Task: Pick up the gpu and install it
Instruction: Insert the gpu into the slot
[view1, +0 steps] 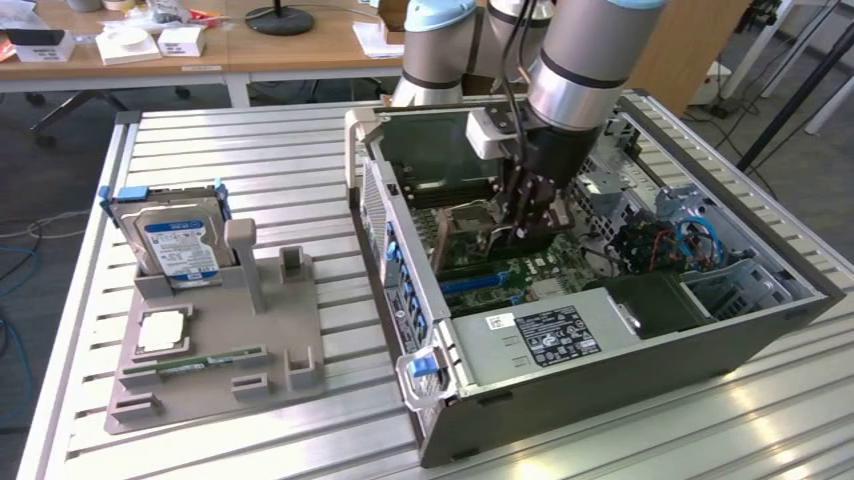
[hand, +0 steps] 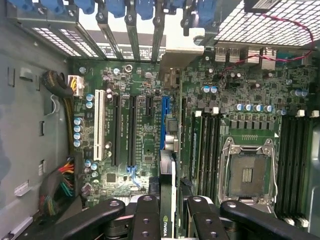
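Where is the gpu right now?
In the wrist view, the gpu is held edge-on in the end effector, inside the computer case, lined up with the blue slot.

The computer case (view1: 641, 385) lies open on the table (view1: 240, 150). Inside the case, the motherboard (view1: 534, 265) lies on its floor and the power supply (view1: 541, 335) sits at the end nearest the exterior camera. The gpu (hand: 165, 227) stands on edge inside the case, just above the motherboard, clamped in the gripper (hand: 171, 202). Beside the case, on the exterior view's left, a holder (view1: 200, 385) carries the hard drive (view1: 180, 245) upright and the memory stick (view1: 200, 360) flat.
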